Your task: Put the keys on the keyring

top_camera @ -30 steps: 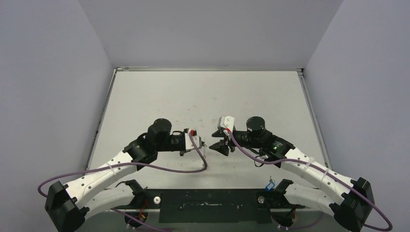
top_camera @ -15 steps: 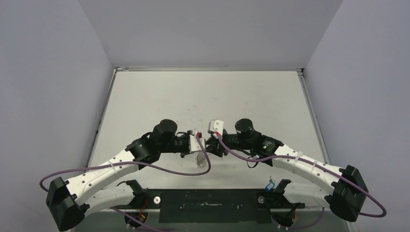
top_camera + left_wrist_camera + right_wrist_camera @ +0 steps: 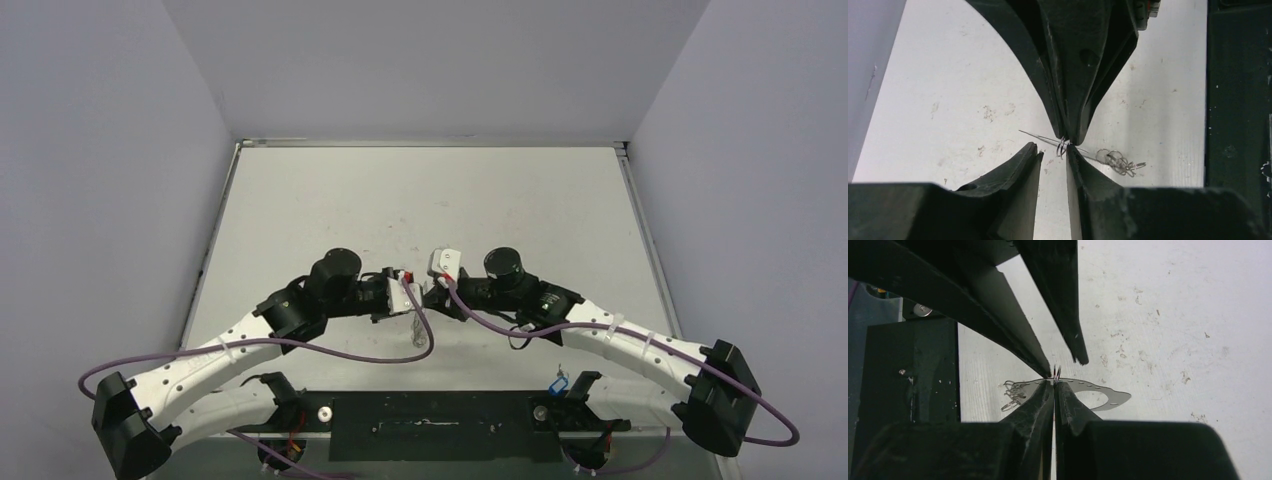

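Left gripper (image 3: 1053, 152): fingers slightly parted, gripping nothing.
Right gripper (image 3: 1054, 385): clenched, apparently pinching the keyring (image 3: 1088, 386); tips meet the left's, centre of scene.
Blue key (image 3: 558, 383): near edge, right side.

A pale grey table (image 3: 330, 190) lies below me, its surface scuffed. Brownish flecks (image 3: 990, 112) show near the middle, and I see more specks (image 3: 1120, 347) scattered further out. From above there are faint reddish marks (image 3: 408, 215), perhaps stains, though I cannot tell. A black plate (image 3: 430, 425) runs along the near edge, with one silver bolt (image 3: 324, 412) toward its left end and another bolt (image 3: 540, 410) toward its right. A thin metal strip (image 3: 430, 143) lines the far edge. Plain lilac-grey walls (image 3: 430, 70) stand behind and at both sides.
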